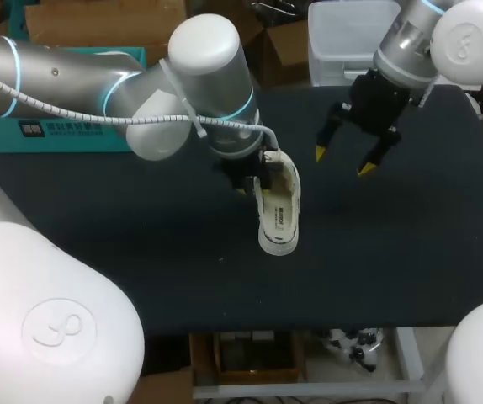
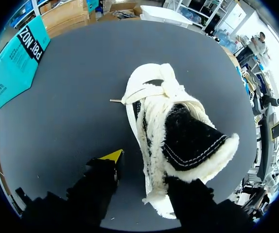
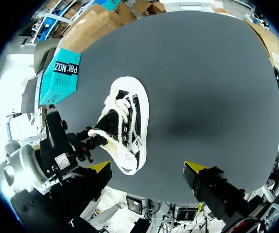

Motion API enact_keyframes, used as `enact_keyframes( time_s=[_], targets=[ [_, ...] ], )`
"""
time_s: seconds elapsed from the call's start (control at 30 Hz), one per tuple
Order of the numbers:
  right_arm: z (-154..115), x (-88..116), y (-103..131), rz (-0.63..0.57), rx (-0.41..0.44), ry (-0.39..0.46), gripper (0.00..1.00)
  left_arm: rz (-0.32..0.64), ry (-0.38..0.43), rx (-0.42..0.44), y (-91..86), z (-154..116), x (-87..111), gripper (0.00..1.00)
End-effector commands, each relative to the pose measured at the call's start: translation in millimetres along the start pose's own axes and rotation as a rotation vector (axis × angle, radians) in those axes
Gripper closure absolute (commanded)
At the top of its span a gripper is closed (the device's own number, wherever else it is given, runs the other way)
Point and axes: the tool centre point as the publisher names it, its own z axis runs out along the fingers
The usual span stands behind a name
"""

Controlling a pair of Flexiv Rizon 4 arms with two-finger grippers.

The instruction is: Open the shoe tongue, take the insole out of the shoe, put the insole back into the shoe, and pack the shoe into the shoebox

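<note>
A dark table (image 1: 140,244) fills the scene, and the shoe (image 1: 279,215) lies near its middle, a black and white sneaker with fleece lining and white laces. In the head view its length runs roughly from 12 to 6 o'clock. The tongue (image 2: 190,141), black with a fleece edge, is lifted up and away from the laces.

Our left gripper (image 1: 254,183) sits at the shoe's 10 o'clock, right against its upper end. In the left wrist view one finger (image 2: 111,158) stands clear of the shoe over bare table. The other runs in under the raised tongue, where its tip is hidden, so it may be touching the lining. The jaws are spread and do not clamp anything from both sides.

Our right gripper (image 1: 342,160) hangs above the table at the shoe's 1 o'clock, well apart from it, fingers wide and holding nothing.

The teal shoebox (image 1: 48,135) lies at the shoe's 10 o'clock, by the table's edge.
</note>
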Motion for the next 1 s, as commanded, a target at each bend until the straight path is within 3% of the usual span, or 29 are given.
enact_keyframes(
  time_s=[0.03,0.23,0.37,0.5,0.67,1.0],
  targets=[
    [0.5,-0.6,0.0,-0.018,0.003,-0.010,0.00,-0.009,-0.001,-0.009,-4.7,4.5,4.9,0.66],
    [1.8,-7.3,-2.6,-0.018,-0.001,-0.009,0.00,-0.007,0.010,-0.038,-0.1,2.8,14.1,0.74],
    [2.8,-10.6,-3.4,-0.015,0.002,-0.009,0.00,-0.004,-0.009,-0.037,3.1,1.8,16.1,1.00],
    [2.8,-10.6,-3.4,-0.015,0.002,-0.009,0.00,0.001,-0.017,-0.027,4.9,1.1,15.8,1.00],
    [2.8,-10.6,-3.4,-0.015,0.002,-0.009,0.00,0.052,0.015,0.016,4.4,-19.0,13.2,1.00],
    [2.3,-10.0,-3.5,-0.019,-0.003,-0.023,0.00,0.277,0.120,0.110,-20.6,-69.7,-13.5,1.00]
  ],
)
